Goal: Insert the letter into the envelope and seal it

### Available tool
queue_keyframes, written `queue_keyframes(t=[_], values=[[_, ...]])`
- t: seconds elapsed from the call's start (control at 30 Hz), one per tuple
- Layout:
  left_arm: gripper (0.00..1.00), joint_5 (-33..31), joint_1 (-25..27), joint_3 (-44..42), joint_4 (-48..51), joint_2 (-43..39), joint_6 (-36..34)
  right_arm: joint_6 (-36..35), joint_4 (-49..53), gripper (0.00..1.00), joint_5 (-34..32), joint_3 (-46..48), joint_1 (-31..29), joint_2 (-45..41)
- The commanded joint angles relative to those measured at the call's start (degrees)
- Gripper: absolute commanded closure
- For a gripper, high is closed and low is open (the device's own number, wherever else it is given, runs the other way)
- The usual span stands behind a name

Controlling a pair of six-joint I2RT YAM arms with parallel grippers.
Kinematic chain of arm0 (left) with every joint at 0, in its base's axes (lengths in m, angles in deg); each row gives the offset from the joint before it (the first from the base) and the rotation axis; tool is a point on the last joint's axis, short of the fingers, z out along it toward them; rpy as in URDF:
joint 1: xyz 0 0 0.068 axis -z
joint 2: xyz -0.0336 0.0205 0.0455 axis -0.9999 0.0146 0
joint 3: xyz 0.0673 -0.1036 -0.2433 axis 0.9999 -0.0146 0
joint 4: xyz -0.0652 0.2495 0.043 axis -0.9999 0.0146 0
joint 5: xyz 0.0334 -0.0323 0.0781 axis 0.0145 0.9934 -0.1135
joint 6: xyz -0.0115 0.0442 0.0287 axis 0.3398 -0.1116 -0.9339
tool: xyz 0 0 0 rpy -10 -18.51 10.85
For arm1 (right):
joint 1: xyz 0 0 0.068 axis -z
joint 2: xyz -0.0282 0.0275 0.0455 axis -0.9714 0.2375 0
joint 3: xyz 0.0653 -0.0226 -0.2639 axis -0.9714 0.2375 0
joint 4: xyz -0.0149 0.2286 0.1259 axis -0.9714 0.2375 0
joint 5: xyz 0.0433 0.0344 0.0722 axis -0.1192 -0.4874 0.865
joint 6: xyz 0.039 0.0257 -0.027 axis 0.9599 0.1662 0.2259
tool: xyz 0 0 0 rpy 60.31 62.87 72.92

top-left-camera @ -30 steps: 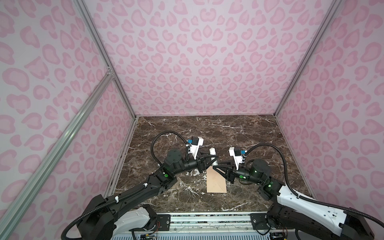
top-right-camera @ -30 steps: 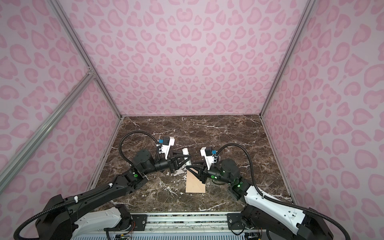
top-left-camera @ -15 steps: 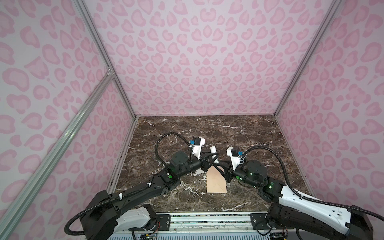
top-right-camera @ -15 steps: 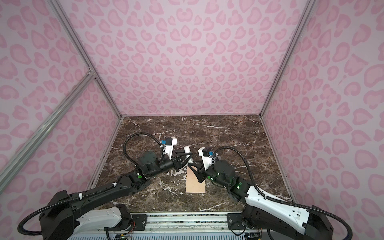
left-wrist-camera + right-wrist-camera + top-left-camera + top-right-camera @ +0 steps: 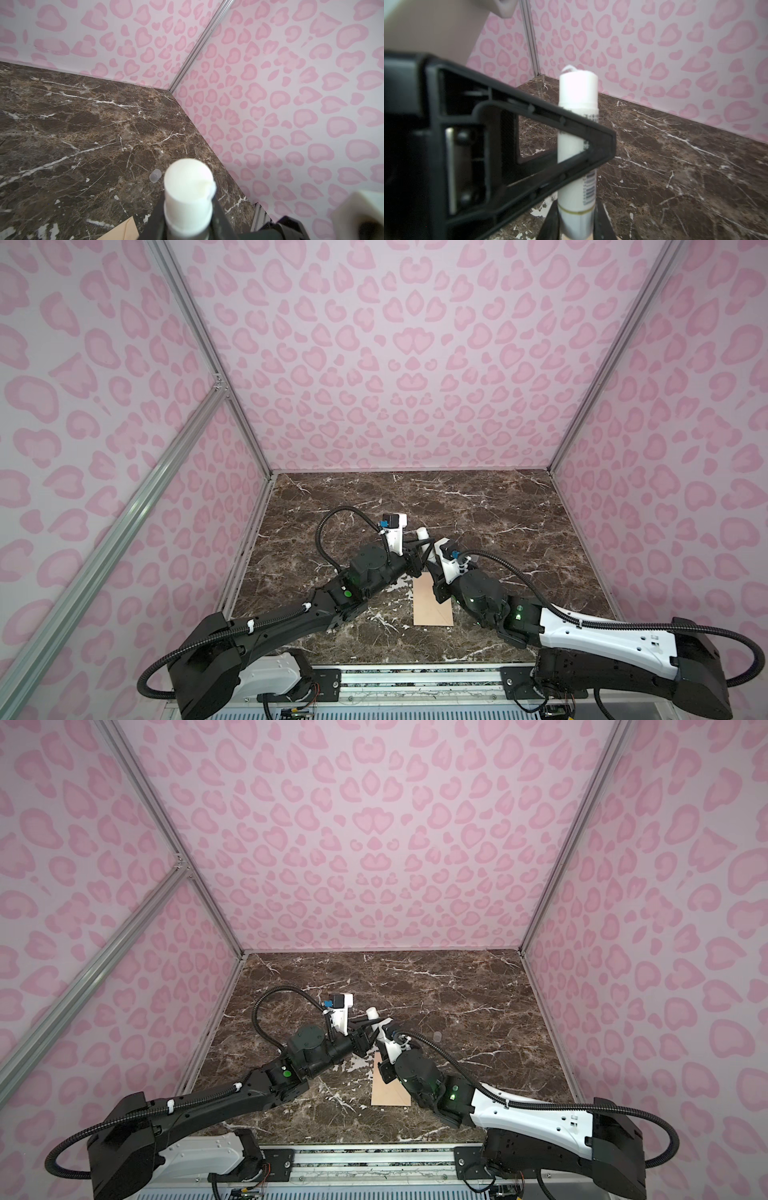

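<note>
Left tool (image 5: pixel 188 220), right tool (image 5: pixel 576 223): both clamped on one white glue stick (image 5: pixel 578 91), held above the far end of the envelope (image 5: pixel 432 603). Envelope: laid flat on the worktop (image 5: pixel 498 510), long axis aimed at the tools; right arm judged nearer. Letter: not seen.

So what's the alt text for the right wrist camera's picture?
A white glue stick, gripped by both arms' black jaws, stands in close-up; behind it lie a brown marble table and pink patterned walls.
</note>
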Motion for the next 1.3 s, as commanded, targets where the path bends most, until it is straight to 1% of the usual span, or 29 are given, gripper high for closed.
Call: queue_keyframes(t=[0.0, 0.07, 0.1, 0.17, 0.2, 0.23, 0.27, 0.33, 0.37, 0.5, 0.57, 0.63, 0.67, 0.73, 0.8, 0.9, 1.0, 1.1, 1.17, 1.27], values=[[0.96, -2.53, 0.13, 0.01, 4.02, 1.21, 0.36, -3.29, -3.31, 0.96, -5.82, -1.88, -0.77, 1.23], [0.96, -2.49, 0.14, 0.21, 3.85, 1.50, 0.36, -3.67, -3.20, 0.94, -5.83, -1.91, -1.00, 1.14], [0.96, -2.57, 0.14, 0.14, 3.91, 1.51, 0.29, -3.31, -3.16, 0.92, -5.85, -1.67, -1.04, 0.81], [0.96, -2.83, 0.14, 0.45, 4.57, 1.21, -0.01, -2.41, -3.26, 0.81, -6.12, -0.81, -0.92, -0.12], [0.96, -3.02, 0.14, 0.72, 5.17, 1.08, -0.34, -2.50, -3.61, 0.72, -5.37, 0.08, -0.49, -0.78], [0.96, -3.63, 0.14, 1.19, 6.30, 0.86, -1.07, -2.41, -3.85, 0.64, -3.34, 1.21, 0.42, -1.55], [0.96, -4.11, -0.02, 1.60, 7.46, 0.61, -1.87, -2.00, -4.05, 0.58, -0.96, 2.33, 1.46, -2.39], [0.96, -4.04, -0.67, 2.29, 9.23, -0.12, -3.36, -0.85, -4.83, 0.51, 5.96, 5.10, 4.59, -5.25], [0.96, -3.55, -1.23, 2.34, 9.54, -0.54, -3.67, -0.53, -5.06, 0.49, 8.85, 6.31, 6.03, -6.61], [0.96, 1.32, -4.10, 2.94, 11.02, -2.67, -4.90, -1.29, -6.24, 0.48, 20.38, 11.19, 11.41, -13.39], [0.96, 6.03, -5.80, 2.59, 10.20, -3.80, -5.38, -2.03, -7.66, 0.48, 26.65, 13.09, 13.60, -16.43], [0.96, 12.98, -7.32, 2.55, 8.95, -4.46, -5.98, -1.71, -9.36, 0.48, 34.50, 14.34, 16.43, -18.46], [0.96, 16.11, -7.89, 2.57, 8.20, -4.42, -6.25, -0.91, -10.37, 0.49, 37.93, 14.66, 17.67, -18.91], [0.96, 24.76, -8.86, 2.43, 5.94, -4.23, -6.69, 1.48, -13.29, 0.48, 45.71, 15.23, 20.36, -18.69], [0.96, 30.81, -9.27, 2.30, 4.32, -4.03, -7.14, 4.05, -16.89, 0.48, 52.28, 15.62, 22.06, -17.51], [0.96, 36.73, -9.44, 1.95, 2.82, -4.44, -8.09, 7.72, -21.46, 0.46, 60.40, 15.55, 23.58, -15.02], [0.96, 39.66, -9.39, 1.11, 1.02, -5.16, -8.50, 9.94, -24.60, 0.42, 65.58, 15.13, 23.90, -12.58], [0.96, 40.74, -9.44, 0.04, -0.47, -5.71, -8.22, 12.00, -28.64, 0.41, 67.48, 15.38, 23.94, -11.11], [0.96, 41.02, -9.37, -0.22, -1.16, -5.89, -7.98, 12.59, -29.86, 0.42, 68.52, 15.19, 23.92, -10.41], [0.96, 40.67, -9.37, -0.48, -1.76, -5.85, -7.82, 13.28, -30.32, 0.45, 69.58, 14.63, 23.96, -8.94]])
